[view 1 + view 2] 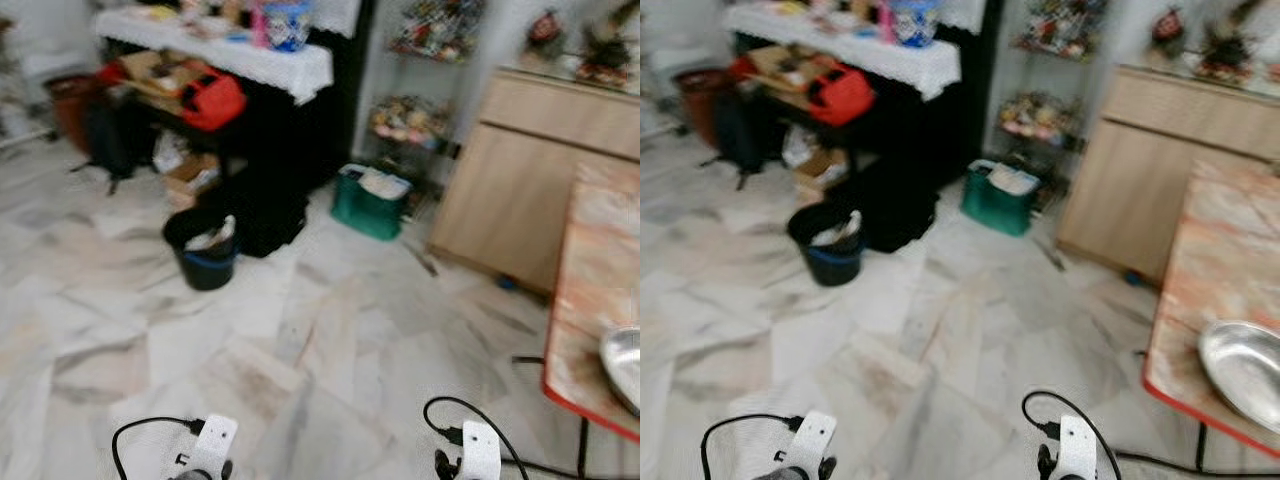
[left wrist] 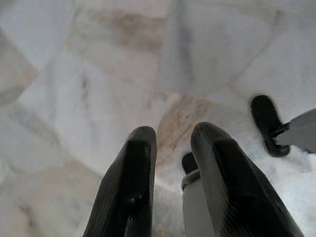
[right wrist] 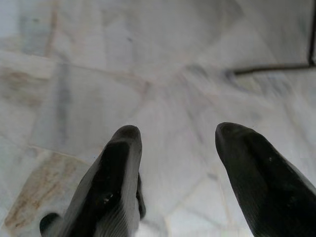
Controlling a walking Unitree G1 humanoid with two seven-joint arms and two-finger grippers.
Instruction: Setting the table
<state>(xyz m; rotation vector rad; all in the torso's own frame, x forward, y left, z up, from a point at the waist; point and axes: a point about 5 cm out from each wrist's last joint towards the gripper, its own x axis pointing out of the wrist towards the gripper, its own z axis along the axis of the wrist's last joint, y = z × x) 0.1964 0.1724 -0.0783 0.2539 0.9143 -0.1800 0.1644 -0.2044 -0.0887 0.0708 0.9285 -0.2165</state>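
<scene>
A table (image 1: 1215, 250) with a marbled top and a red edge stands at the right. On its near part lies a shallow metal bowl (image 1: 1250, 370), cut off by the picture's edge. Both arms hang low over the marble floor, their white wrist mounts (image 1: 215, 440) (image 1: 480, 450) at the bottom of the eye views. My left gripper (image 2: 170, 136) points at the floor with a narrow gap between its fingers and nothing in it. My right gripper (image 3: 177, 133) is wide open above bare floor tiles. The eye views are blurred.
A black bucket (image 1: 203, 250) and a green basket (image 1: 370, 200) stand on the floor ahead. Behind them are a dark table with a lace cloth (image 1: 240, 55), a red bag (image 1: 212, 98) and a glass shelf (image 1: 410, 120). A wooden cabinet (image 1: 540, 170) stands beyond the table.
</scene>
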